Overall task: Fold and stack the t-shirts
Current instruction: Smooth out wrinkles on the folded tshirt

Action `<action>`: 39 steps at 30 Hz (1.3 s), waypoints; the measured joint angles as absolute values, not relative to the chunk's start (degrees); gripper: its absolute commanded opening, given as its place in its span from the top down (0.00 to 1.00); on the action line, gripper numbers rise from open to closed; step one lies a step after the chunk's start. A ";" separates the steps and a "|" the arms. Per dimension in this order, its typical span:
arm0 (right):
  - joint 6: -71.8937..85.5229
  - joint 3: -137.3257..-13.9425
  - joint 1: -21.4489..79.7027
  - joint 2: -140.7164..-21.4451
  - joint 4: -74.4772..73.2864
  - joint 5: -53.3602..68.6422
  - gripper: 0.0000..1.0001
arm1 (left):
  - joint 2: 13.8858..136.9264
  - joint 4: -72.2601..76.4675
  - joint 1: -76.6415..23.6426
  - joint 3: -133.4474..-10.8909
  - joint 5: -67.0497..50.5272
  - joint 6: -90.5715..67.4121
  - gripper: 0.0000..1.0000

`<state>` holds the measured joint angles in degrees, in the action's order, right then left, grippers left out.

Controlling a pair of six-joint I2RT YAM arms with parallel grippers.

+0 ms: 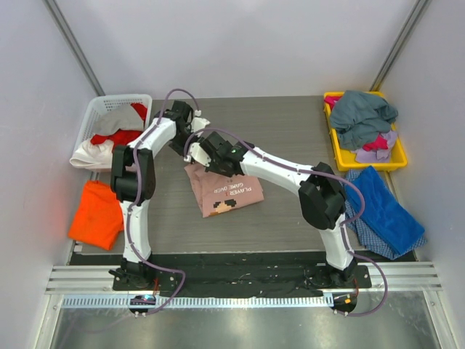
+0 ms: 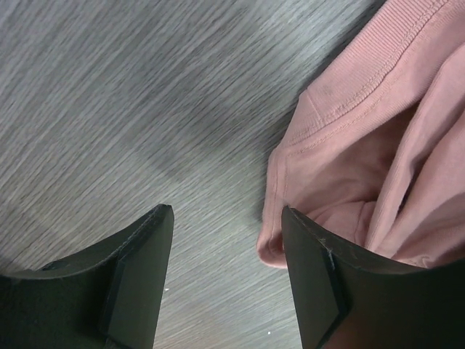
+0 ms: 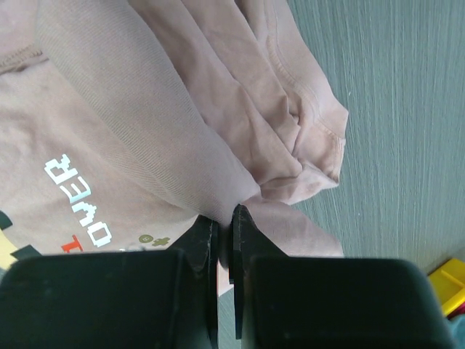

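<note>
The dusty-pink t-shirt (image 1: pixel 227 190) with a pixel print lies partly folded on the middle of the table. My right gripper (image 1: pixel 205 155) is at the shirt's far left corner, shut on a pinched fold of the pink fabric (image 3: pixel 218 174); its jaws (image 3: pixel 225 216) are closed with cloth between them. My left gripper (image 1: pixel 197 123) is just beyond the shirt's far edge, open and empty (image 2: pixel 227 218). Its right finger (image 2: pixel 320 276) is beside the pink hem (image 2: pixel 341 145), with bare table between the fingers. A bright orange t-shirt (image 1: pixel 98 213) lies at the table's left edge.
A white basket (image 1: pixel 102 109) at the back left holds red and white shirts. A yellow bin (image 1: pixel 396 156) at the back right holds a grey-teal shirt (image 1: pixel 363 116) and other clothes. A blue shirt (image 1: pixel 383 207) lies at the right. Walls close in on three sides.
</note>
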<state>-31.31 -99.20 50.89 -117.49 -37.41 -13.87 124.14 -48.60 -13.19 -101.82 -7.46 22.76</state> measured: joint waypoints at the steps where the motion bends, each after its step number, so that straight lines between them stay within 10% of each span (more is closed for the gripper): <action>1: -31.38 -99.70 50.96 -118.04 -37.45 -13.87 0.99 | 124.29 -48.60 -13.26 -101.86 -7.44 22.74 0.35; 16: -33.08 -106.48 51.33 -124.16 -38.06 -13.87 0.99 | 125.21 -48.47 -14.74 -102.21 -6.68 22.70 0.35; 28: -34.06 -103.26 51.33 -125.40 -34.04 -17.54 0.36 | 125.19 -48.18 -14.94 -102.17 -4.95 22.72 0.36; 39: -33.71 -97.82 51.20 -125.19 -29.32 -21.37 0.29 | 122.02 -45.23 -14.94 -98.39 0.34 22.48 0.36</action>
